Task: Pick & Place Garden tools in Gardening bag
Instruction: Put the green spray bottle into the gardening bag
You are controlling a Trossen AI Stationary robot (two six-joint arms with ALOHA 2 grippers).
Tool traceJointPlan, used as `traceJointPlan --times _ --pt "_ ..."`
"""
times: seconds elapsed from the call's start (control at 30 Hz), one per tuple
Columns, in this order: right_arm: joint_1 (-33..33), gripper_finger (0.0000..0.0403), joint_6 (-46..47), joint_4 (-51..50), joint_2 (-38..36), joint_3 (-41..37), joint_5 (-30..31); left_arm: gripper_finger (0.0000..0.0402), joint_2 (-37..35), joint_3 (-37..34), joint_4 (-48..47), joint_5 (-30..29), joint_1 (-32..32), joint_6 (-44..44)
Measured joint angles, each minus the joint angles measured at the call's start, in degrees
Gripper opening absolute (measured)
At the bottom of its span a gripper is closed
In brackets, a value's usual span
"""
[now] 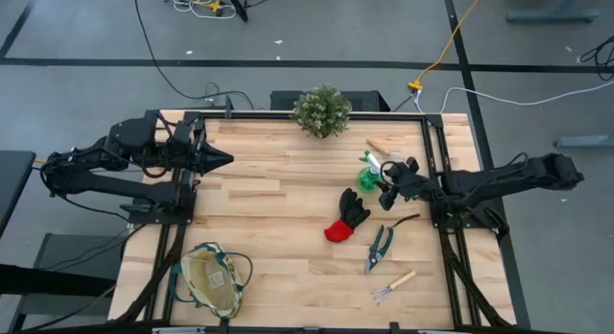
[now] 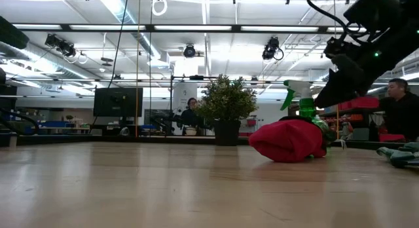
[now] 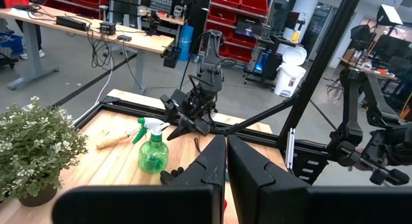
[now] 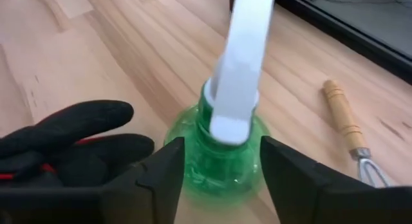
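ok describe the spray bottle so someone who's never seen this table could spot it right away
Start at the potted plant at the table's far edge, then move toward the right arm's side. The spray bottle stands upright between the right gripper's open fingers, beside the glove. It alone is clear green plastic with a white trigger top.

the middle of the pale wooden table (image 1: 278, 228) lies bare in the high view, an open lane toward the tan round fabric bag (image 1: 213, 279) at lower left. at right, the green plastic spray bottle (image 1: 370, 176), black-and-red glove (image 1: 347, 216), dark-handled shears (image 1: 379, 249) and wooden-handled rake (image 1: 393, 286) crowd the path; the bushy potted plant (image 1: 322, 110) blocks the top centre.
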Motion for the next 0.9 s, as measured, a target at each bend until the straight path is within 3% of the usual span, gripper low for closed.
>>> traceJointPlan --times 0.3,0.6,0.9 --pt "0.0 0.0284 -0.42 7.16 0.0 -3.7 5.86 0.0018 0.0 0.0 0.03 0.0 0.0 0.0" --pt "-0.01 0.0283 -1.69 7.76 0.0 -3.7 5.9 0.0018 0.0 0.0 0.03 -2.47 -0.01 0.02" --pt "0.0 0.0279 -1.9 9.75 0.0 -3.64 1.15 0.0018 0.0 0.0 0.03 -2.55 0.0 0.0"
